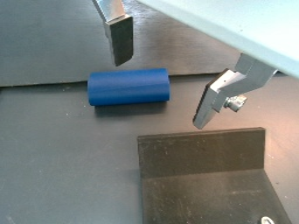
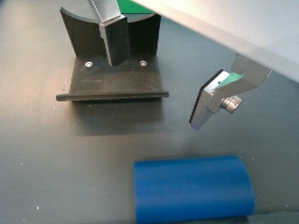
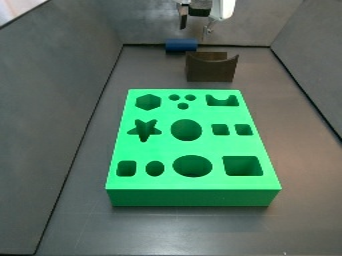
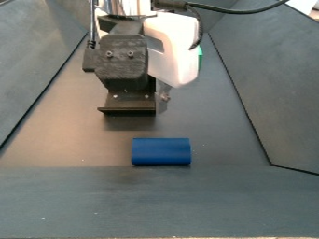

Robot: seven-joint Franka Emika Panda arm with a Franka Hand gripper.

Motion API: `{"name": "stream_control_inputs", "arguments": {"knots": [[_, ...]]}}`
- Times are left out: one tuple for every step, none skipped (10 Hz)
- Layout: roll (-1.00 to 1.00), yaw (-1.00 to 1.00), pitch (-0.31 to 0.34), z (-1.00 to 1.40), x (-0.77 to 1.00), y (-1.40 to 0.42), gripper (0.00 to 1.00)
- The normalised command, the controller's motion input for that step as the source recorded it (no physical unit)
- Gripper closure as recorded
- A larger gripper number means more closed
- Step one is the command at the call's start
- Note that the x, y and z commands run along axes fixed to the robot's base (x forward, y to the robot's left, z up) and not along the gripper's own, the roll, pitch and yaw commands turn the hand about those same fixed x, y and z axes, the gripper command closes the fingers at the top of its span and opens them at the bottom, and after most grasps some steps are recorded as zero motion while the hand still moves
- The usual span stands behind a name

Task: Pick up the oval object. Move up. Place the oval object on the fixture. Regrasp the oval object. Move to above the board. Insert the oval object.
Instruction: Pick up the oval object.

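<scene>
The oval object [image 1: 128, 87] is a smooth blue peg lying on its side on the dark floor, also seen in a wrist view [image 2: 193, 188] and in both side views [image 3: 178, 47] [image 4: 162, 151]. My gripper [image 1: 167, 70] hangs open above the floor, between the peg and the fixture, with nothing between its fingers [image 1: 119, 39]. The fixture [image 2: 114, 61] is a dark notched block on a base plate, close beside the peg [image 3: 210, 66]. The green board [image 3: 194, 198] with shaped holes lies nearer the front, away from the gripper [image 3: 198, 18].
Sloping grey walls [image 3: 80, 90] close in the dark floor on both sides. In a side view the gripper's body [image 4: 137, 56] covers most of the fixture [image 4: 131, 103].
</scene>
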Motion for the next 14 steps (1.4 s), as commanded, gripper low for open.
{"name": "stream_control_inputs", "arguments": {"knots": [[-0.09, -0.01, 0.000, -0.31, -0.16, 0.84, 0.00], [-0.08, -0.04, 0.000, -0.38, -0.11, 0.83, 0.00], [-0.05, -0.28, 0.000, -0.48, 0.00, 0.65, 0.00], [-0.02, -0.62, 0.000, -0.52, 0.11, 0.37, 0.00], [-0.02, -0.67, 0.000, -0.50, 0.14, 0.31, 0.00], [-0.01, -0.72, -0.031, -0.74, 0.07, 0.27, 0.00], [-0.02, -0.98, -0.049, -0.93, 0.00, 0.00, 0.00], [0.00, -1.00, -0.091, -0.88, 0.00, 0.00, 0.00], [0.00, -1.00, -0.093, -0.88, 0.00, 0.00, 0.00], [0.00, -1.00, -0.097, -0.87, 0.00, 0.00, 0.00], [-0.04, -0.89, -0.126, -0.79, 0.04, 0.04, 0.00], [-0.16, -0.37, -0.144, -0.24, -0.13, 0.27, 0.00], [-0.17, -0.45, -0.197, -0.59, -0.18, 0.25, 0.00], [-0.10, -0.59, -0.149, -0.76, -0.09, 0.18, 0.00]]}}
